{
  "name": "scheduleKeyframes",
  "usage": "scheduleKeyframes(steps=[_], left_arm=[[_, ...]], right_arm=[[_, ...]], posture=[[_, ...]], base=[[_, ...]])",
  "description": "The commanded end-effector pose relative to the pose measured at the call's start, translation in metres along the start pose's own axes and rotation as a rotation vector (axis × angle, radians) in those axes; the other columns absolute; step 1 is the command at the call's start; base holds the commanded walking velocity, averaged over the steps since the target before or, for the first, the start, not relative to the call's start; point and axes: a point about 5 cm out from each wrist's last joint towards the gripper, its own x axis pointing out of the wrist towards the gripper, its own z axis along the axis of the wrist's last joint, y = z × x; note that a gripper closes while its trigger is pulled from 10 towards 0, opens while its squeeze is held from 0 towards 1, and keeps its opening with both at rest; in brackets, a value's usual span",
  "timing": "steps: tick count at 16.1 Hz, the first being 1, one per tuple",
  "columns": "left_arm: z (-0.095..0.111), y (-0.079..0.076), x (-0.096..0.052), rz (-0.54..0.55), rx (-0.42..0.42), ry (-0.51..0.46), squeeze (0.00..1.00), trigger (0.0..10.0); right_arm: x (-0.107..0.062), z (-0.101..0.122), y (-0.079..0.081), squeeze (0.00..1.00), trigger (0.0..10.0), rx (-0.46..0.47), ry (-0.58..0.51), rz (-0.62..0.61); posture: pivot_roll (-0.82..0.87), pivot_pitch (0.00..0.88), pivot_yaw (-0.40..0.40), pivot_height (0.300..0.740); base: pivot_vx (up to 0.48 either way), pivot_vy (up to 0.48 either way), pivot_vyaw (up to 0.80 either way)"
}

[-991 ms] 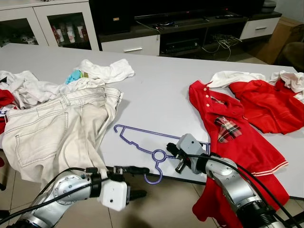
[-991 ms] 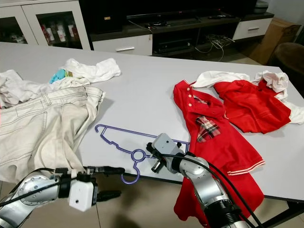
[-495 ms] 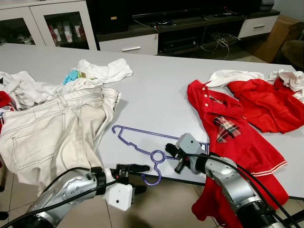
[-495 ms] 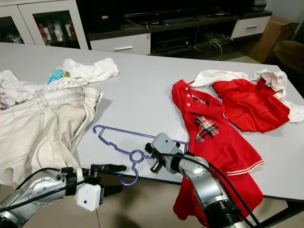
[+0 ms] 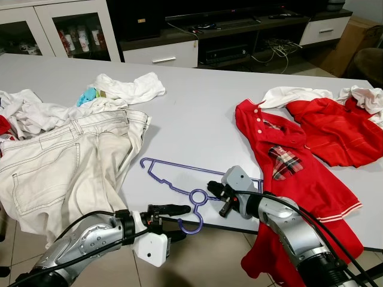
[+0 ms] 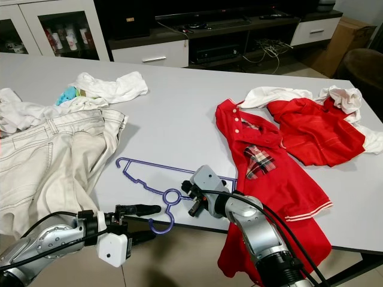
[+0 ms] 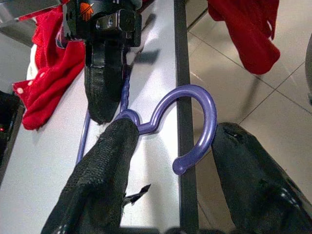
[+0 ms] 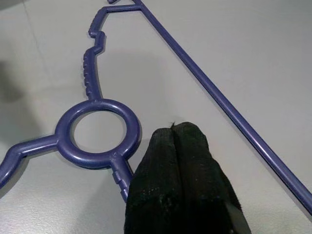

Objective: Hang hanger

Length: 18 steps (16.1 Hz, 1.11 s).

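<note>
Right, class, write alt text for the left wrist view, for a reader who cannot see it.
The left gripper is open, one black finger on each side of the purple hanger's curved hook, which sticks out over the grey table's edge above a tiled floor. Just beyond, the right gripper points down at the hanger's neck, with red clothing behind it.

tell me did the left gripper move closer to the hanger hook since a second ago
Yes. The left gripper has moved up toward the table edge, and its open fingers now straddle the purple hanger hook, one finger by the neck.
</note>
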Motion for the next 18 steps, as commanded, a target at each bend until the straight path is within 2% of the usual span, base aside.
scheduleKeyframes(steps=[1,3,4,5,6,9,10,11,12,13,14,15,16,17,18], left_arm=[[-0.001,0.002,0.002,-0.004,0.031,-0.006,0.00,10.0],[0.000,0.000,0.004,-0.015,0.043,-0.008,0.00,4.9],[0.000,-0.001,0.005,-0.018,0.046,-0.009,0.00,4.7],[0.000,-0.003,0.005,-0.024,0.050,-0.009,0.00,1.4],[-0.001,-0.006,0.006,-0.027,0.054,-0.008,0.00,0.0],[-0.002,-0.006,0.007,-0.014,0.080,-0.009,0.00,0.0],[-0.002,-0.005,0.007,-0.004,0.093,-0.004,0.00,4.0],[-0.002,-0.005,0.007,0.000,0.094,-0.002,0.00,9.1],[-0.003,-0.004,0.008,0.010,0.100,0.000,0.00,9.3],[-0.003,-0.002,0.009,0.018,0.109,0.002,0.00,5.5],[-0.003,-0.001,0.009,0.027,0.115,0.005,0.00,3.5],[-0.003,0.001,0.010,0.034,0.118,0.004,0.00,2.4],[-0.003,0.002,0.010,0.040,0.120,0.001,0.00,0.3],[-0.002,0.002,0.010,0.049,0.122,-0.005,0.00,0.0],[0.000,0.004,0.010,0.069,0.119,-0.026,0.00,0.0]], right_arm=[[0.001,-0.007,0.008,0.00,3.2,0.033,0.035,0.054],[0.000,-0.007,0.008,0.00,3.3,0.040,0.035,0.054],[0.000,-0.007,0.008,0.00,3.3,0.042,0.035,0.053],[0.000,-0.006,0.008,0.00,3.3,0.045,0.035,0.052],[-0.001,-0.006,0.007,0.00,3.3,0.047,0.035,0.051],[-0.001,-0.005,0.008,0.00,3.3,0.055,0.033,0.054],[-0.001,-0.004,0.008,0.00,3.3,0.058,0.031,0.053],[0.000,-0.004,0.008,0.00,3.4,0.058,0.031,0.053],[0.000,-0.003,0.007,0.00,3.4,0.060,0.030,0.051],[0.000,-0.003,0.007,0.00,3.6,0.060,0.030,0.051],[0.000,-0.003,0.007,0.00,4.4,0.061,0.030,0.049],[-0.001,-0.003,0.007,0.00,5.0,0.062,0.031,0.048],[-0.001,-0.003,0.007,0.00,6.7,0.064,0.031,0.046],[-0.001,-0.002,0.006,0.00,9.8,0.066,0.032,0.041],[-0.002,-0.002,0.005,0.00,10.0,0.067,0.034,0.032]], posture=[[-0.05,0.000,0.031,0.740],[-0.06,0.000,0.031,0.740],[-0.06,0.000,0.031,0.740],[-0.06,0.000,0.032,0.740],[-0.06,0.000,0.032,0.740],[-0.06,0.000,0.030,0.740],[-0.06,0.000,0.030,0.740],[-0.06,0.000,0.030,0.740],[-0.06,0.000,0.030,0.740],[-0.06,0.000,0.030,0.740],[-0.06,0.000,0.030,0.740],[-0.06,0.000,0.030,0.740],[-0.06,0.000,0.030,0.740],[-0.06,0.000,0.030,0.740],[-0.06,0.000,0.030,0.740]], base=[[0.000,0.000,0.00],[0.000,0.000,0.00],[0.000,0.000,0.00],[0.000,0.000,0.00],[0.000,0.000,0.00],[0.000,0.000,0.00],[0.000,0.000,0.00],[0.000,0.000,0.00],[0.000,0.000,0.00],[0.000,0.000,0.00],[0.000,0.000,0.00],[0.000,0.000,0.00],[0.000,0.000,0.00],[0.000,0.000,0.00],[0.000,0.000,0.00]])
